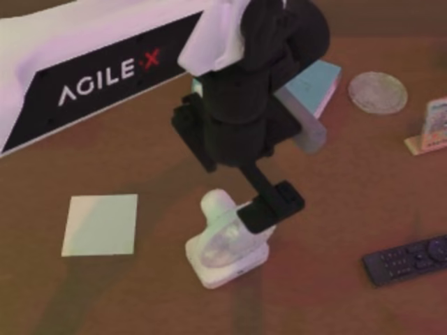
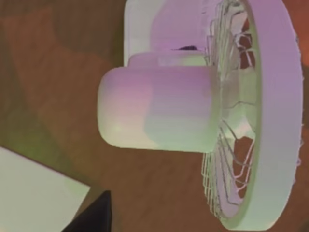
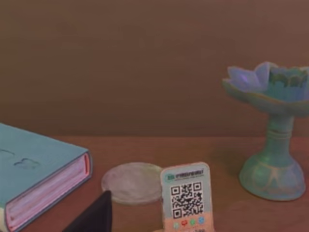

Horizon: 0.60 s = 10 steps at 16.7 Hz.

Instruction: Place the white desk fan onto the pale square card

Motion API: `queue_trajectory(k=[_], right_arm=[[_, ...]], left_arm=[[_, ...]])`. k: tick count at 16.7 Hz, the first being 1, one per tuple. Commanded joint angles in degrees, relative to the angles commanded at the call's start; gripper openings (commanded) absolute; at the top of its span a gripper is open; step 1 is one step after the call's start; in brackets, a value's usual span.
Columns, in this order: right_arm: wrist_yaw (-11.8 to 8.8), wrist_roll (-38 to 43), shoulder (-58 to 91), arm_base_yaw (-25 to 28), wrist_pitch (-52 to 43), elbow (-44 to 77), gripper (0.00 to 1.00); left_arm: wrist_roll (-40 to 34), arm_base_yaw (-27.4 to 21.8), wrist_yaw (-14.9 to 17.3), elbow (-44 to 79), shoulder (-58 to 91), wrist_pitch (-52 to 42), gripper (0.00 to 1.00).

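White desk fan [image 1: 225, 241], ribbed translucent grille and rounded housing, is at worktop centre below left gripper [image 1: 269, 208]; jaw spacing cannot be told. Flat pale square card [image 1: 100, 225] is lying well left.

Dim, tinted light; soft blur throughout.

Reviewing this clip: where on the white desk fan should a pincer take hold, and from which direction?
Probably the rounded motor housing behind the grille of the white desk fan: come down from above, fingers either side. It looks solid and narrow, while the grille is wide and thin-ribbed. The left pincer is already above the fan; the pale square card lies to its left.
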Motion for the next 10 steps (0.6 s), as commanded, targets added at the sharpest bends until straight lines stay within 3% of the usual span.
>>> queue_trajectory(k=[5, 10], right_arm=[[0.0, 0.0, 0.0, 0.0, 0.0, 0.0, 1.0], [0.0, 0.0, 0.0, 0.0, 0.0, 0.0, 1.0]], left_arm=[[0.1, 0.1, 0.0, -1.2, -0.1, 1.1, 1.0], [0.1, 0.1, 0.0, -9.6, 0.3, 10.1, 1.0]])
